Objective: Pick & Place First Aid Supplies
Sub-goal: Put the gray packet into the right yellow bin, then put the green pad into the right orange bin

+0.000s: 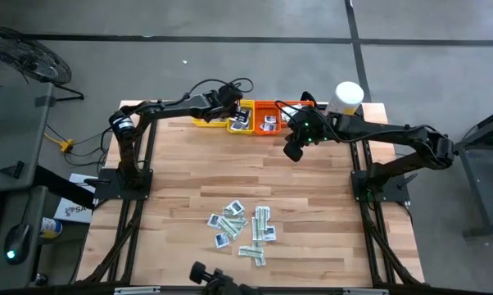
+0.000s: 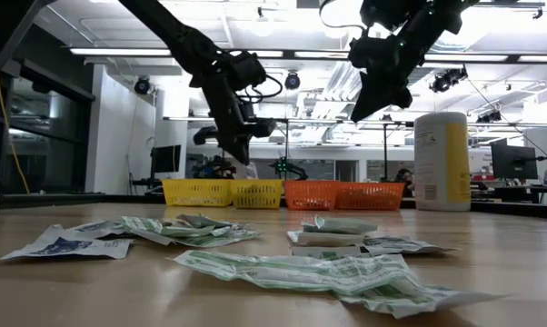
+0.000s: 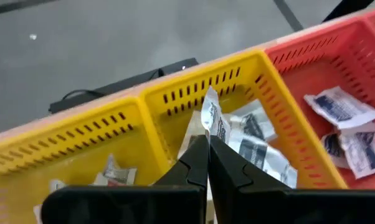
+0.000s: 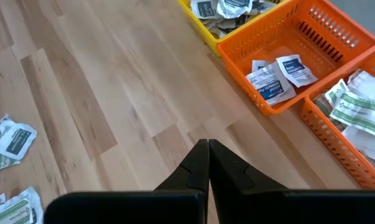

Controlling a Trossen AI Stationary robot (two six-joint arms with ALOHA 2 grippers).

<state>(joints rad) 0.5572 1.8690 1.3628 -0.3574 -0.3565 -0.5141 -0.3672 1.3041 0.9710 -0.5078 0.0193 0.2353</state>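
Note:
Several first aid packets (image 1: pixel 242 229), white-and-green strips and white squares with dark centres, lie flat in a loose pile on the wooden table near its front edge. More packets lie in the yellow trays (image 1: pixel 230 120) and orange trays (image 1: pixel 273 119) along the far edge. My left gripper (image 3: pixel 207 138) hangs over the right-hand yellow tray (image 3: pixel 262 68), shut on a small white packet with dark print (image 3: pixel 213 118). My right gripper (image 4: pixel 208 144) hovers above bare table just in front of the orange trays, shut with nothing in it. My left gripper pinches the packet's lower end (image 3: pixel 211 127) between its two fingertips. The fingers slant down toward the table's far edge. The packet stands up past the fingertips, lifted clear, above the packets lying in the yellow tray.
A tall white-and-yellow canister (image 1: pixel 349 96) stands at the far right corner beside the orange trays. Bare wood (image 1: pixel 230 164) stretches between the trays and the pile. The trays' mesh walls (image 2: pixel 255 193) rise along the far edge.

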